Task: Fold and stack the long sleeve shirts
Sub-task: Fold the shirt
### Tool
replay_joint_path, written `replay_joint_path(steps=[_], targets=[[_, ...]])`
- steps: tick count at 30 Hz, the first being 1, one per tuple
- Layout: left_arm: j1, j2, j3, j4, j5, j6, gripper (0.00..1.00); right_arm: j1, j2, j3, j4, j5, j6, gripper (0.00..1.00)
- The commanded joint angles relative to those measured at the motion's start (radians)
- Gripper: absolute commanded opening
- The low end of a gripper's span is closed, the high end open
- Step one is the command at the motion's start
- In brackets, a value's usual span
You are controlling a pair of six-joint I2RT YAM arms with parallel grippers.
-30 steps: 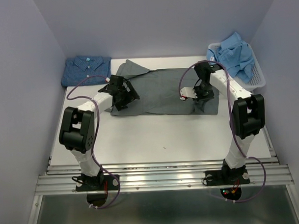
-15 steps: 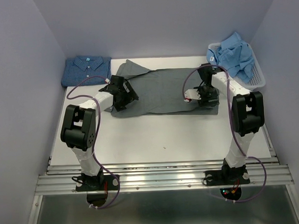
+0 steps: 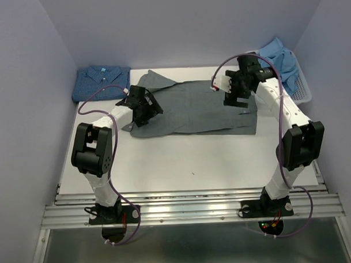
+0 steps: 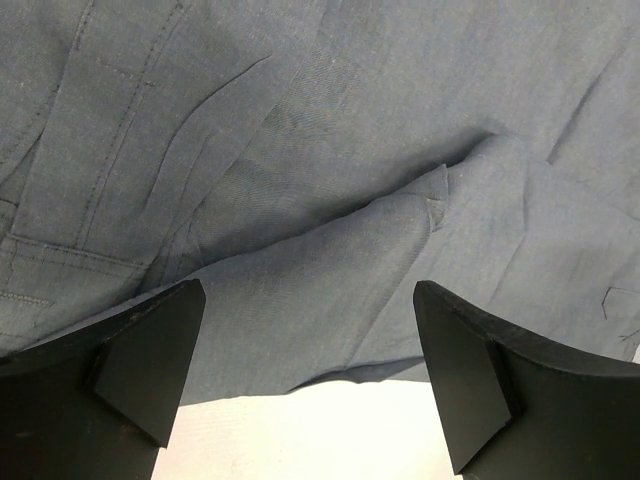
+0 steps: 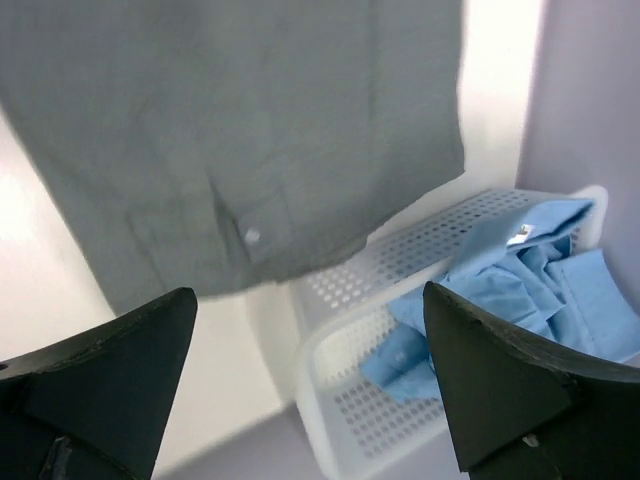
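The dark shirt (image 3: pixel 101 82) is seen folded at the far left of the surface (image 3: pixel 194 159), so one of three is judged done. The grey shirt (image 3: pixel 192 108) is laid out across the far middle, some cloth lapped over at its left, no finished fold. The blue shirt (image 3: pixel 279 51) is heaped in the basket (image 3: pixel 304 91), far right. The left tool (image 4: pixel 305 300) is held spread over the grey cloth's near edge, gripping nothing. The right tool (image 5: pixel 310 295), likewise spread and empty, is raised over that shirt's right end. Nothing is stacked yet.
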Motion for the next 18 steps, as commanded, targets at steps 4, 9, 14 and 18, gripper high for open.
replay_joint_path(steps=[4,9,14,18], targets=[[0.003,0.028,-0.011,0.049,0.024,0.025,0.99,0.004,-0.016,-0.041,0.578,-0.099,1.114,1.00],[0.002,0.042,-0.029,0.028,0.023,0.070,0.99,0.013,-0.027,-0.319,0.696,-0.080,1.514,1.00],[0.003,0.032,-0.101,-0.034,-0.034,0.065,0.99,0.014,0.007,-0.449,0.749,0.022,1.571,1.00],[0.002,0.017,-0.149,-0.093,-0.046,0.062,0.99,0.023,0.019,-0.538,0.764,0.038,1.608,1.00]])
